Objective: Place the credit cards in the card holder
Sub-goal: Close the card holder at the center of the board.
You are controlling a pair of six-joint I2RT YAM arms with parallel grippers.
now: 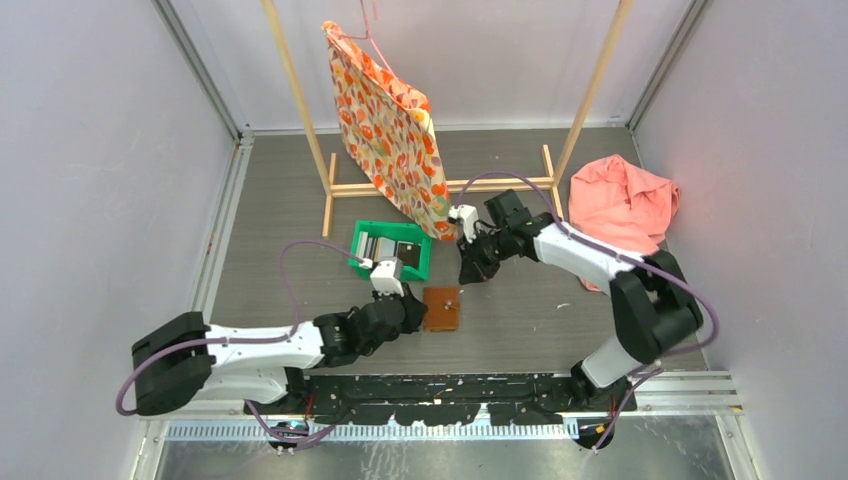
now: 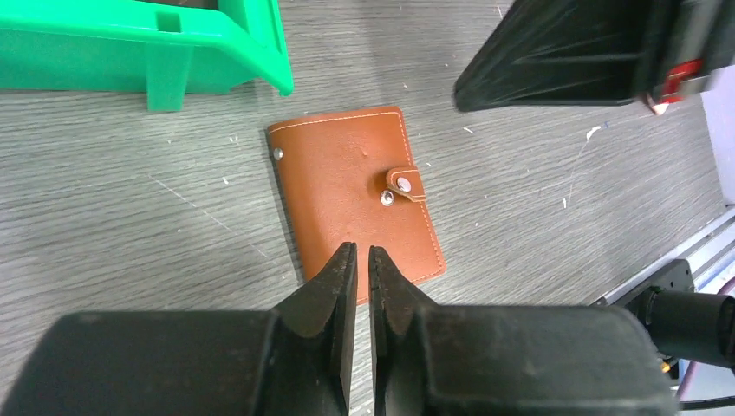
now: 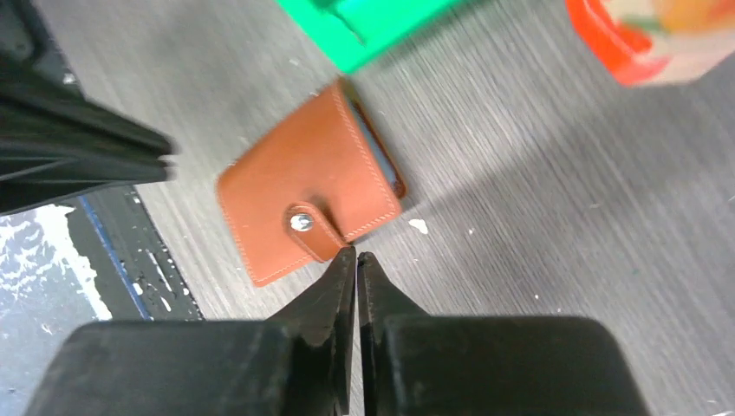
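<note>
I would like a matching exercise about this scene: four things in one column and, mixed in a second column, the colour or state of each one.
Column A
1 card holder
2 bin
3 cloth
4 patterned bag

Column B
a hanging up
b pink, crumpled
c brown, lying closed
d green, open on top

Pairs: 1-c, 2-d, 3-b, 4-a

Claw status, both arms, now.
Left claw: almost shut, holding nothing, over the card holder.
Right claw: almost shut, holding nothing, tips by the snap tab.
</note>
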